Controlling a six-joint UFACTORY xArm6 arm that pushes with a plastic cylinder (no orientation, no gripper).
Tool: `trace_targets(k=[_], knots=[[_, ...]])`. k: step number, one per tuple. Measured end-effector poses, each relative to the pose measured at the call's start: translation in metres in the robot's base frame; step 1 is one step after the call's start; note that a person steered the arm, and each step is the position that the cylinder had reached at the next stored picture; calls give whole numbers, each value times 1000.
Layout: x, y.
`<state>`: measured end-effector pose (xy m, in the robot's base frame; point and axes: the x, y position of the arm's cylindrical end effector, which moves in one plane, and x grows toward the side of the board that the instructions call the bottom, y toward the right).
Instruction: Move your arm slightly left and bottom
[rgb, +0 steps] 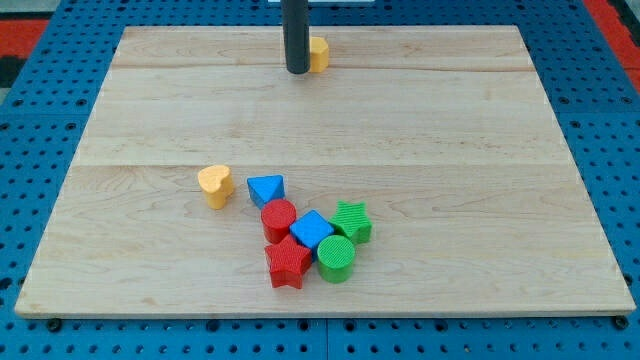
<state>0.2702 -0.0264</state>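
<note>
My tip (297, 71) is the lower end of a dark rod that comes down from the view's top, near the top edge of the wooden board (450, 150). It stands right beside a yellow block (319, 53), which it partly hides on that block's left side. Far below, toward the view's bottom, lies a cluster: a yellow heart (215, 185), a blue triangle (266, 189), a red cylinder (279, 219), a blue cube (311, 231), a green star (351, 221), a green cylinder (336, 258) and a red star (288, 263).
The wooden board lies on a blue pegboard surface (40, 140) that surrounds it on all sides. A red area (615, 15) shows at the view's top right corner.
</note>
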Motion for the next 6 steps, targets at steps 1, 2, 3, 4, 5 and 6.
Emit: trace_targets(k=[1,2,3,4,5,6], knots=[[-10,7],[16,-2],[55,45],[119,87],[173,116],[232,168]])
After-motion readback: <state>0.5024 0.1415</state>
